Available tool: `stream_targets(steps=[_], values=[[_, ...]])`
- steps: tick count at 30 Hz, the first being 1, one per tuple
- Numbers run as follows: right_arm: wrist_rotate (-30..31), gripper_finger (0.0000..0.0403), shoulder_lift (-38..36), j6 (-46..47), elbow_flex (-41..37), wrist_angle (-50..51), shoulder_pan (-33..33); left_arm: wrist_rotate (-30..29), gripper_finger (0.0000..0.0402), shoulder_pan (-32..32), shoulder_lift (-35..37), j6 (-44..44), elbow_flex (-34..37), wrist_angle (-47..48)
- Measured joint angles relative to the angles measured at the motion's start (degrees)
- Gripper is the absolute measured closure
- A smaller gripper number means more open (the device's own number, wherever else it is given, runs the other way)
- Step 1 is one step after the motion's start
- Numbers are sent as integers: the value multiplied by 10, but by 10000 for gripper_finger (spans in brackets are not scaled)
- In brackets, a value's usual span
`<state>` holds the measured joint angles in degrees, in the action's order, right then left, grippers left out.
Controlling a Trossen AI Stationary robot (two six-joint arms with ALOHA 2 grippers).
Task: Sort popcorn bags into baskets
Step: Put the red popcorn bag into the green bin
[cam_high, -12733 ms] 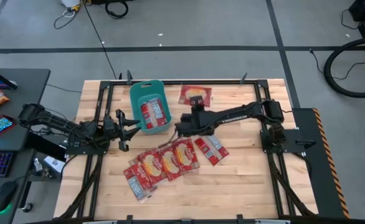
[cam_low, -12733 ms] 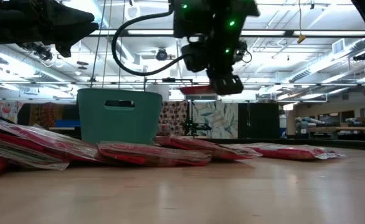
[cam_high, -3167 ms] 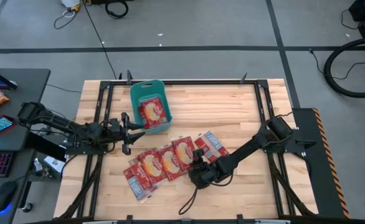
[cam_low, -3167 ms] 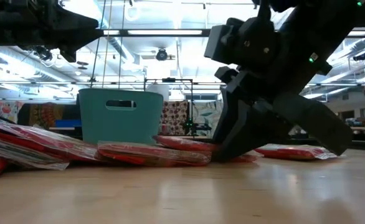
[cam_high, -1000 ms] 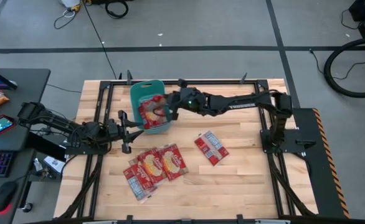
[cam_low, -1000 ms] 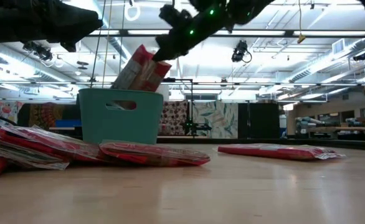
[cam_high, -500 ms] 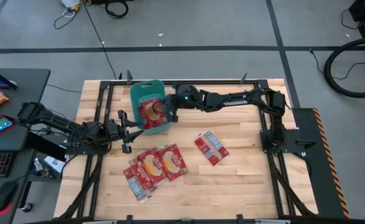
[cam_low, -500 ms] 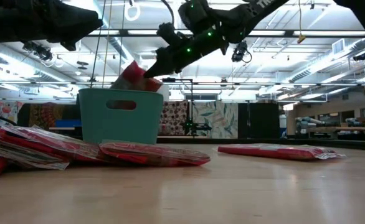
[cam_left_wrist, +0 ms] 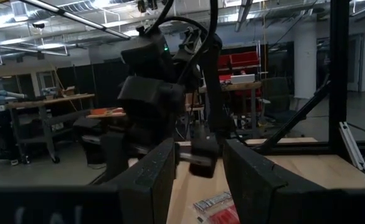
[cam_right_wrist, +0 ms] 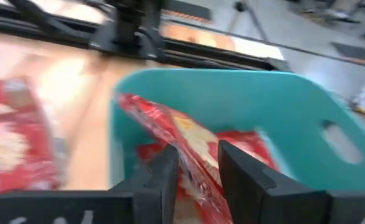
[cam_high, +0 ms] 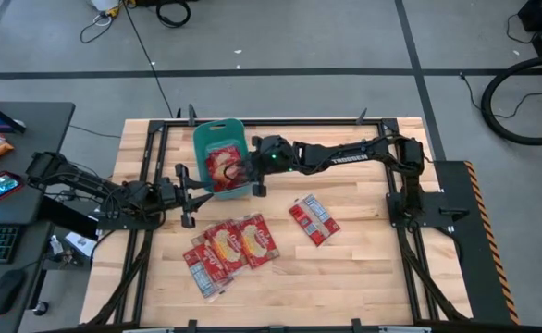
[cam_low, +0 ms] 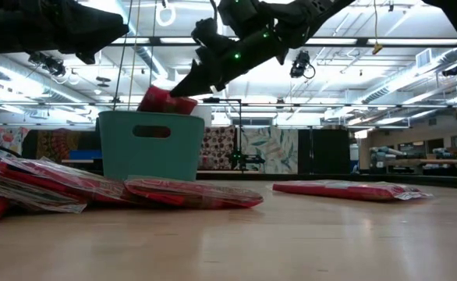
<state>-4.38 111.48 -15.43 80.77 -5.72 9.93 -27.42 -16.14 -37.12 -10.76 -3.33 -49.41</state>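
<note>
The teal basket [cam_high: 206, 131] stands at the table's far left of centre and holds red popcorn bags [cam_high: 217, 153]. My right gripper [cam_high: 244, 172] is over the basket's near right corner, opening around another red popcorn bag [cam_right_wrist: 170, 127]. This bag sticks up over the rim in the low view [cam_low: 164, 101]. Several bags [cam_high: 229, 248] lie overlapping on the table near the front, and one lies apart [cam_high: 313, 220]. My left gripper [cam_high: 191, 191] waits open and empty to the left of the basket, above the table. My right gripper has one end of the popcorn bag [cam_right_wrist: 194, 165] between its two opening fingers. The fingers slant down from the table's right side toward the basket. The bag slopes down from the fingers into the basket [cam_right_wrist: 282, 106]; its far end [cam_right_wrist: 129, 102] is inside, over the bags lying there.
A black metal frame [cam_high: 280, 121] runs round the table's edges. Bare wood lies between the basket and the single bag and along the table's right half. The overlapping bags show as a low heap in the low view [cam_low: 96, 191].
My right gripper has gone down and a little toward the table's near edge over the basket, and is now opening around the bag. The bag stood high and steep above the rim. Now it is lower and tipped flatter, with its free end inside the basket.
</note>
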Motion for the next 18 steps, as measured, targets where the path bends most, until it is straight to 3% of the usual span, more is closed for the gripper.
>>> stream_targets(steps=[3, 5, 13, 18], values=[[-90, 282, -3, 3, 0, -24, 0, 0, 258, 0, 0, 0, 0, 0], [-115, 283, -11, 3, 0, -44, -1, 0, 258, 0, 0, 0, 0, 0], [-32, 284, -49, 9, 0, -17, -1, 0, 258, 0, 0, 2, 0, 3], [-11, 284, -67, 24, 0, 82, -16, 0, 258, 0, 0, 13, 0, 8]])
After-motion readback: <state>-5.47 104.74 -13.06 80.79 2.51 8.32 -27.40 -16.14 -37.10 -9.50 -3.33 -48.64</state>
